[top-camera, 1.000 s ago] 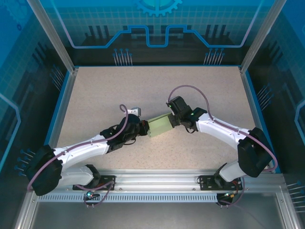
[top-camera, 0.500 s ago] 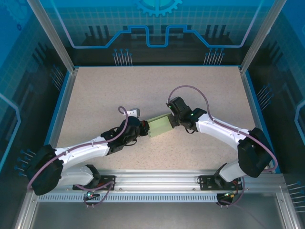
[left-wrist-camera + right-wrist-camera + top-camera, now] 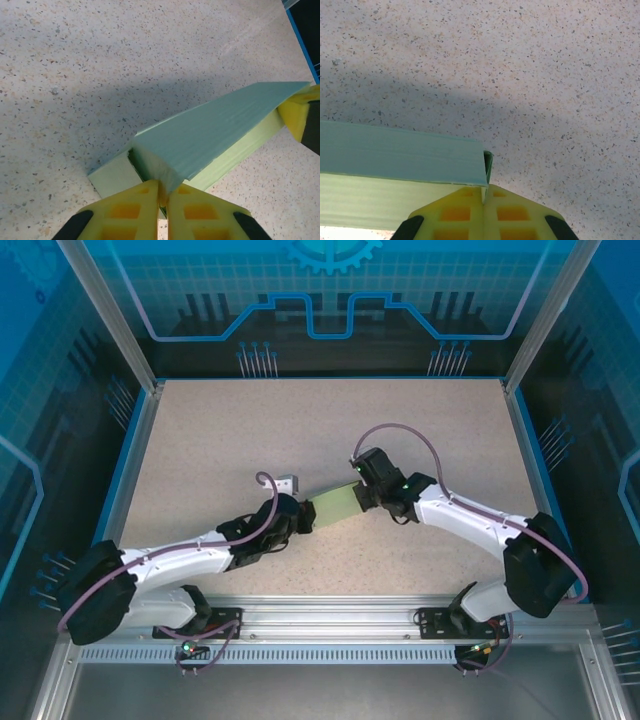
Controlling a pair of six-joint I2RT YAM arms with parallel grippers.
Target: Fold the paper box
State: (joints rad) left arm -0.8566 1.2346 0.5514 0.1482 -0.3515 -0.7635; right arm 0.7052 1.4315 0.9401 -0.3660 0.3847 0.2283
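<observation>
The paper box (image 3: 335, 504) is a pale green flat sleeve of card, held just above the speckled table between both grippers. My left gripper (image 3: 308, 515) is at its left end. In the left wrist view its yellow fingers (image 3: 135, 210) are pinched on the crumpled end flap of the box (image 3: 215, 135), and a loose flap (image 3: 112, 177) hangs to the left. My right gripper (image 3: 360, 496) is at the right end. In the right wrist view that gripper (image 3: 484, 192) is shut on the thin end edge of the box (image 3: 395, 155).
A small white bracket sits on the arm just behind the left gripper. The table (image 3: 250, 430) has a blue raised rim (image 3: 135, 455) and metal posts at the corners. A rail runs along the near edge by the arm bases.
The left forearm has moved only a little. The box has tilted slightly and stays held at both ends. The right arm has shifted a little.
</observation>
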